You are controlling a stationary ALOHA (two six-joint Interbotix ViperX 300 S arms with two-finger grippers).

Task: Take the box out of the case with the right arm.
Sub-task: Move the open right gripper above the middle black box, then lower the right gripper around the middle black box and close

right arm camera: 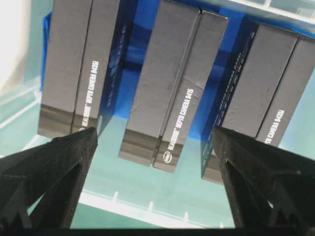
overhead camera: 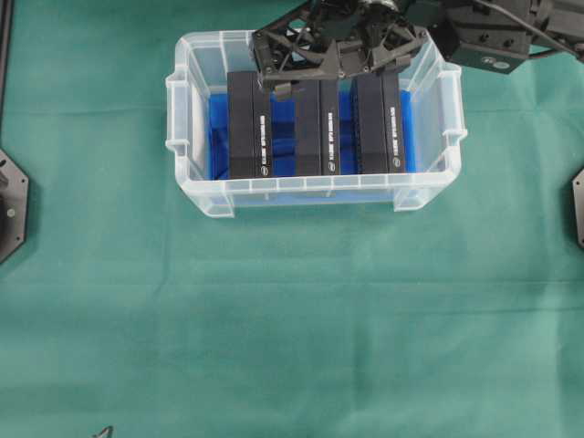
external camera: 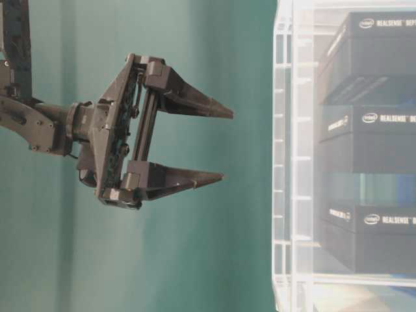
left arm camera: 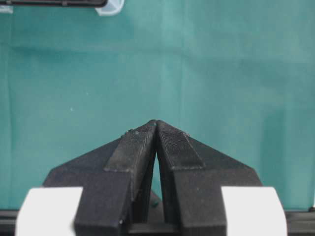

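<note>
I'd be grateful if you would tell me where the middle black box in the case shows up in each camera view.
Overhead: middle box, centre of the case, under the open right gripper.
Table-level: middle of the stack seen through the case wall.
Left wrist: not in it; only the shut left gripper over green cloth.
Right wrist: centre, between the fingertips.
Shared landmark: the white printed lettering on the box.

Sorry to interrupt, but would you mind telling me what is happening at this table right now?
The right arm's end effector hangs open over the far rim of the case, a clear bin on a green cloth. Three dark boxes stand side by side inside; its fingers straddle the middle box without touching it, so nothing has been lifted yet. The left end effector is shut and empty, away from the bin.
</note>
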